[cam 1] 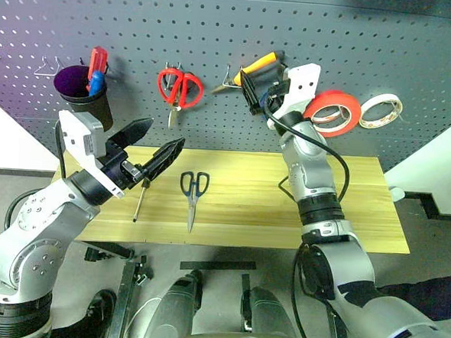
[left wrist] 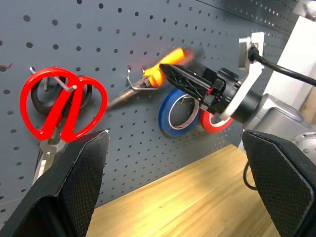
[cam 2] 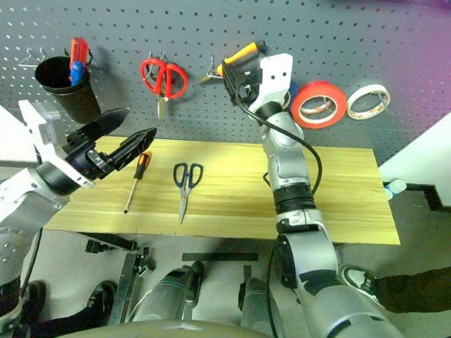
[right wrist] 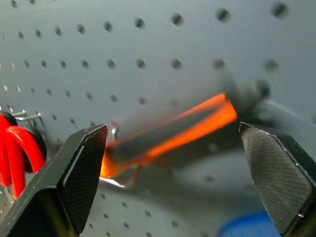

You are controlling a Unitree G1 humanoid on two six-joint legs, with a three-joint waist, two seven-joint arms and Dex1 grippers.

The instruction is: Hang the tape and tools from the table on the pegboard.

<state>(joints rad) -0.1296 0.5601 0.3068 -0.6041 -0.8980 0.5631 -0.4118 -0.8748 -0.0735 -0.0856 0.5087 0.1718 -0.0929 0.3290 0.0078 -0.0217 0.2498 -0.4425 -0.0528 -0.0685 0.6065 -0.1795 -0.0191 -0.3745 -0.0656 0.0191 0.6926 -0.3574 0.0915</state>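
Note:
The orange-and-black pliers (cam 1: 261, 62) hang tilted from a wire hook on the dark grey pegboard (cam 1: 219, 23). My right gripper (cam 1: 251, 92) is open just in front of their handles, which show blurred between its wide-apart fingers (right wrist: 74, 182) in the right wrist view. The red tape (cam 1: 333, 113) hangs on the board to the right of that gripper. On the wooden table (cam 1: 269, 206) lie the orange-and-black screwdriver (cam 1: 140, 200) and the dark-blue-handled scissors (cam 1: 193, 191). My left gripper (cam 1: 165, 133) is open and empty above the table's left end.
Red-handled scissors (cam 1: 179, 87) hang left of the pliers. A black cup (cam 1: 81, 93) holding red and blue items hangs further left. A blue roll (left wrist: 177, 111) and a whitish roll (cam 1: 381, 109) hang beside the red tape. Empty wire hooks (cam 1: 48, 66) sit at the far left.

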